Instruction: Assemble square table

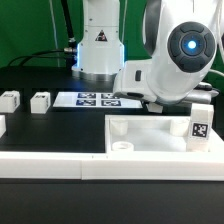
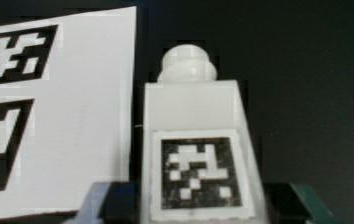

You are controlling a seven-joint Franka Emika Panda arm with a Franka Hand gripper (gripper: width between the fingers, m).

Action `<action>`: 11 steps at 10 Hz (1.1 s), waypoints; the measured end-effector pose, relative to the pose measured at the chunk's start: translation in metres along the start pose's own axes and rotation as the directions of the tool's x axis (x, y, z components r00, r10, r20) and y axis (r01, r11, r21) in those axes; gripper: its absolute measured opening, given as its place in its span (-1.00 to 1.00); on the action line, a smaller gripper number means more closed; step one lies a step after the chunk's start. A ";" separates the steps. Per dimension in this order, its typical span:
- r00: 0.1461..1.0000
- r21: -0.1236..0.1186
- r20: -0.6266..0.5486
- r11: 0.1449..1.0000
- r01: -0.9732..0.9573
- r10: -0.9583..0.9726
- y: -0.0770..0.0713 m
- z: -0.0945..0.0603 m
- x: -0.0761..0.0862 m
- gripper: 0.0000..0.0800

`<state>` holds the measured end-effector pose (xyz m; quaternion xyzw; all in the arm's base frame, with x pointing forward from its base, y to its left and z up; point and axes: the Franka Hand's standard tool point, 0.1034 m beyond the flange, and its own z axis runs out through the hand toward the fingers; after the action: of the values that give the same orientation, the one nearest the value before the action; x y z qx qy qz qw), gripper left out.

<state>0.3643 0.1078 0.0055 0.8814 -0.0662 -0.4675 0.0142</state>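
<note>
Nearest the exterior camera runs a low white wall (image 1: 50, 165), the table top (image 1: 150, 138) just behind it and spare legs (image 1: 40, 101) at the exterior view's left; the arm (image 1: 165, 65) bends low beyond the top. Through the wrist camera, the gripper (image 2: 206, 205) straddles the tagged end of a leg (image 2: 195, 120) lying beside the marker board (image 2: 49, 90); whether the jaws grip it cannot be told. An off-centre squeeze could skew it.

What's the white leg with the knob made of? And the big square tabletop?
The leg looks like matte white plastic: smooth faces, a rounded moulded knob. Its black-and-white tag seems printed. The square tabletop looks like the same plastic, with a moulded raised rim, probably.
</note>
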 end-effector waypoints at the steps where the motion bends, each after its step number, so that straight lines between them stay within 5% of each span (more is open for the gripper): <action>1: 1.000 0.001 0.000 1.000 -0.001 0.001 0.000 0.000 0.000 -0.28; 9: 1.000 0.013 -0.004 1.000 -0.008 0.008 0.007 -0.006 0.001 -0.27; 11: 0.998 0.037 -0.041 0.998 0.047 -0.045 0.042 -0.064 -0.017 -0.27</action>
<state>0.4034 0.0664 0.0595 0.8920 -0.0544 -0.4486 -0.0120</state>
